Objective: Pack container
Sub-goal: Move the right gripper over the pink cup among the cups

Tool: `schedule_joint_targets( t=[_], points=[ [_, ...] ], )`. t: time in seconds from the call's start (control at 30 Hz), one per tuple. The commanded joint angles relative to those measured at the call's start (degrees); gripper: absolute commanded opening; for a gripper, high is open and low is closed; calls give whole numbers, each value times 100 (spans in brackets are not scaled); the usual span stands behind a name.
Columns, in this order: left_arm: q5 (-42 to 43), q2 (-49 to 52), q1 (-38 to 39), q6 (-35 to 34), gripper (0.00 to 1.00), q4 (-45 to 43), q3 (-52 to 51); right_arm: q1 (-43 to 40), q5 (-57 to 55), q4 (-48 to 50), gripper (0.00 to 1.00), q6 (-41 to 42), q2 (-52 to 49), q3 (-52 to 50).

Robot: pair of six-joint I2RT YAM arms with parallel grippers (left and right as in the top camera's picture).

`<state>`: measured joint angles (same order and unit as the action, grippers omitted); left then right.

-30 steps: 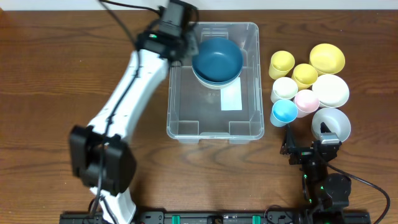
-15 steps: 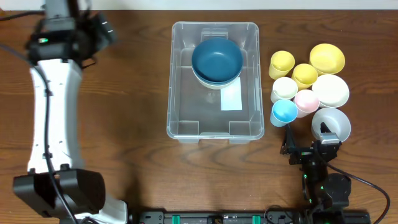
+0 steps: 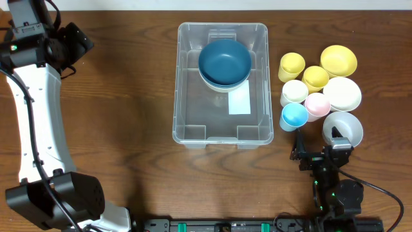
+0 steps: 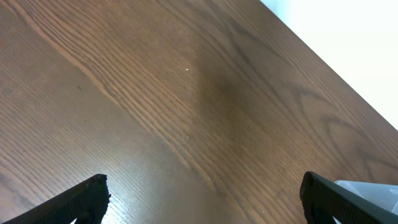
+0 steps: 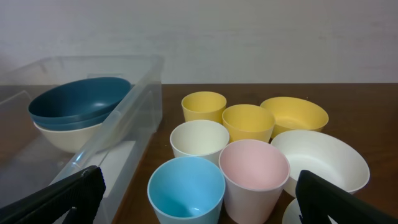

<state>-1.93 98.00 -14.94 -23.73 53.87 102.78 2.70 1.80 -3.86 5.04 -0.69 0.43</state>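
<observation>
Left tool (image 4: pixel 205 198), jaws apart and empty, is holding still at the table's (image 3: pixel 129 96) far-left corner, leaving the blue bowl (image 3: pixel 224 61) stacked inside the container (image 3: pixel 220 138) mid-table; cups (image 3: pixel 315 78) beside it are awaiting packing.

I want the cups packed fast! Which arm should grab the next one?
Right. The right claw sits open beside the blue cup; the left claw is away at the table's far corner.
</observation>
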Motion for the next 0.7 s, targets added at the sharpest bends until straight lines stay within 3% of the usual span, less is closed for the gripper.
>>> schedule_joint_targets(
  t=[0.0,0.27,0.5,0.67],
  points=[
    [-70,11,-26,57,98,33,57,-44,59,-20,99,70,37,-13],
    [-68,11,-26,57,98,33,57,-44,107,-9,99,103,37,-13],
    [-70,11,-26,57,98,33,57,-44,863,507,99,166,37,9],
    [-70,11,-26,57,98,33,57,-44,767,483,99,374,35,433]
  ],
)
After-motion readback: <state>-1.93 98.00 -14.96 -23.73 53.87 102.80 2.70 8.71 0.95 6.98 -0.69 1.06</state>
